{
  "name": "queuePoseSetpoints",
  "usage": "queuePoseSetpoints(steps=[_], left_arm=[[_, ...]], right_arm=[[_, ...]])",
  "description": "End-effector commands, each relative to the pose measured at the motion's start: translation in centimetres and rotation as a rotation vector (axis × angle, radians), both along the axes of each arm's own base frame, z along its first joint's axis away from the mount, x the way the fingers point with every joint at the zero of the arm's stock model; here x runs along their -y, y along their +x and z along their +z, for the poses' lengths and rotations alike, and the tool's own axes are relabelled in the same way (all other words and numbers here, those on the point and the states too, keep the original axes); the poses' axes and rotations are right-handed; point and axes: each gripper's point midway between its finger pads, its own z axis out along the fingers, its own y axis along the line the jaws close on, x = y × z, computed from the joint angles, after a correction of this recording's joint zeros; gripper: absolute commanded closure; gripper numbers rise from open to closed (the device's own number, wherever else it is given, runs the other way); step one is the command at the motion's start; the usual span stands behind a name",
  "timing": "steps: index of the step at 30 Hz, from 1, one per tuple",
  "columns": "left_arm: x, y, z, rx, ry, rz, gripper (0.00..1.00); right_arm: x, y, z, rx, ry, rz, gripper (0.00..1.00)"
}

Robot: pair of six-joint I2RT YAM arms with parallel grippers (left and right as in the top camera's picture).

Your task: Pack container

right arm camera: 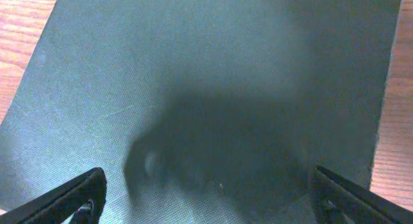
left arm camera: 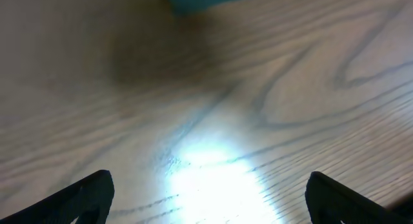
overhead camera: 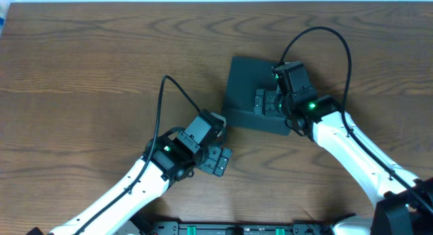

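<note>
Left pincer (left arm camera: 208, 197): spread wide, empty, above the desk (overhead camera: 101, 72).
Right pincer (right arm camera: 206, 195): spread wide, gripping nothing, container (overhead camera: 247, 82) top directly beneath.

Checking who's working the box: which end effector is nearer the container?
Right. The right end effector hovers over the container, above its lid; the left end effector is over the table, off the container's near-left corner.

The container (overhead camera: 243, 86), a matte dark teal-black rectangular box, lies flat and closed on the wooden surface (overhead camera: 101, 59), right of centre, turned askew, its top finely textured.
</note>
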Motion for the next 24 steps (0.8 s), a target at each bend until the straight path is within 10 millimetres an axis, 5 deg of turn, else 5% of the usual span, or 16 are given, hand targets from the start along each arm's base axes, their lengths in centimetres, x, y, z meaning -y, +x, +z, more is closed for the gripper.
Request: queuePoseSetpoints(steps=[1, 24], left_arm=[[0.1, 0.0, -0.1, 0.002, -0.004, 0.007, 0.04], [2.2, 2.6, -0.8, 0.061, -0.047, 0.011, 0.04]], right_arm=[[0.3, 0.1, -0.3, 0.000, -0.023, -0.020, 0.01], [0.2, -1.3, -1.8, -0.067, -0.065, -0.003, 0.01]])
